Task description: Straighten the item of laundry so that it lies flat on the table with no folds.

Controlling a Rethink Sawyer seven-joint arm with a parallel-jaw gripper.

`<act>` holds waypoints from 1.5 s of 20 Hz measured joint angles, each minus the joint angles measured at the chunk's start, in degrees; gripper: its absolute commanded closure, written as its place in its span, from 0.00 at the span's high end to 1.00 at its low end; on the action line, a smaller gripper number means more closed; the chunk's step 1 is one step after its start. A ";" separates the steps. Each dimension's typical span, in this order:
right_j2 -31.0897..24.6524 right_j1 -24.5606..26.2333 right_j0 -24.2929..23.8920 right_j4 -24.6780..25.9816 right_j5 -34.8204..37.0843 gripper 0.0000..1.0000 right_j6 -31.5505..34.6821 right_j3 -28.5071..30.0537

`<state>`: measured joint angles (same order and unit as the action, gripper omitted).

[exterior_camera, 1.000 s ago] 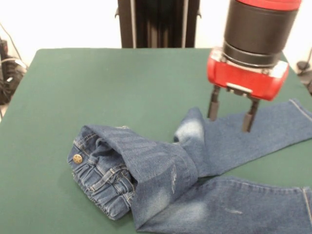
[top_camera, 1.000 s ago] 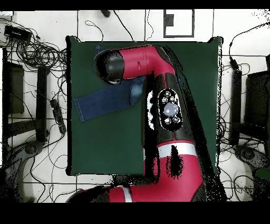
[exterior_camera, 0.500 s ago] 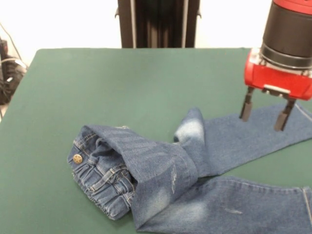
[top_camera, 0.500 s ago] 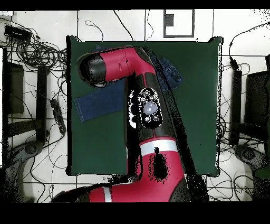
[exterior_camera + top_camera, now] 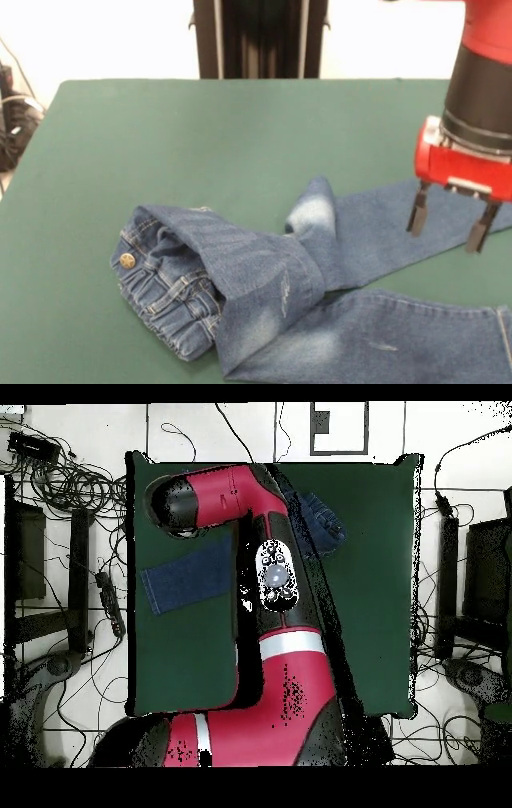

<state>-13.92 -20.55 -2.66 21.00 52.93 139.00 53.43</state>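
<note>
The item of laundry, a small pair of blue jeans [image 5: 320, 264], lies crumpled on the green table [image 5: 200, 136]. Its waistband [image 5: 156, 292] with a brass button [image 5: 126, 260] is rolled over at the left. Both legs run off to the right, the upper one [image 5: 376, 228] creased where it meets the seat. My gripper [image 5: 447, 230] stands open above the gap between the two legs, with nothing between its fingers. In the overhead view the red arm [image 5: 275, 584] covers the middle of the jeans [image 5: 190, 579], and the gripper is hidden beneath it.
A black pedestal column [image 5: 258, 38] rises behind the table's far edge. Cables [image 5: 12, 120] lie off the table's left side. In the overhead view, tangled cables [image 5: 60, 474] and dark stands [image 5: 25, 549] ring the table [image 5: 370, 614].
My gripper has travelled to the right and come lower, still open. The jeans have not moved.
</note>
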 measured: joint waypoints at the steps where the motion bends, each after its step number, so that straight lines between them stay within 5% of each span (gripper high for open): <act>1: 0.01 0.60 0.01 0.07 -0.20 1.00 0.00 -0.75; 14: -0.01 9.80 1.00 0.28 -0.76 1.00 0.00 -11.44; 30: 2.05 11.71 4.89 0.38 -0.76 1.00 0.00 -13.81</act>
<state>-11.88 -8.84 2.23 21.38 52.17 139.00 39.63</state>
